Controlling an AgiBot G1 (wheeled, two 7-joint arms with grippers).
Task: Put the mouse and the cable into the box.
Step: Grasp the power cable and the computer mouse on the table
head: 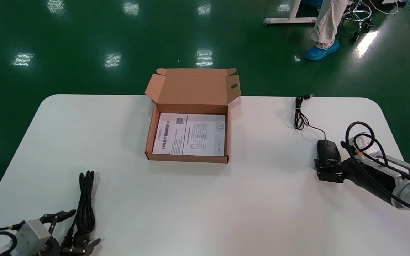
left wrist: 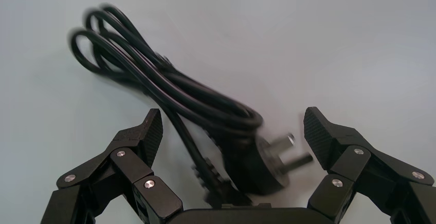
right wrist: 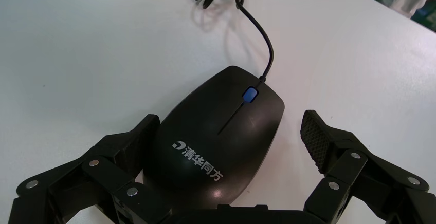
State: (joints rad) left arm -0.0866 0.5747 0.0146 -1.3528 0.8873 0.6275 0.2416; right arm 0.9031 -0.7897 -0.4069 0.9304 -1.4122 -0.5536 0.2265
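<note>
Mouse (head: 327, 151), black, flat on the table (head: 226, 199) at the robot's right, well apart from the box (head: 187, 158). Its blue wheel end faces away from the robot. Its cord (head: 301, 113) runs from the nose toward the far edge and lies in a loose bundle, with the USB plug (head: 309, 96) right at the table's far edge

Right gripper (head: 329, 170) is down at the mouse's rear with its jaws spread apart, one finger on each side of the body, not clamped. In the right wrist view one finger (right wrist: 139, 142) sits hard against the mouse's side, possibly touching, can't be sure; the other finger (right wrist: 324, 136) is clearly apart from it

Cable (head: 85, 199), black power lead, folded into a long bundle on the table's near left, loops pointing away from the robot, well apart from the box. Its plug (left wrist: 259, 165), two metal prongs showing, lies at the near end

Left gripper (head: 84, 227) is at that plug end with its jaws wide apart. The plug lies between the fingers and both pads are clear of it, nothing gripped

Box is brown cardboard, mid table toward the far side, lid flipped up and back. A printed sheet (head: 189, 134) lies flat on its bottom. Neither mouse nor cable is in it

Green floor (head: 84, 35) beyond the table
</note>
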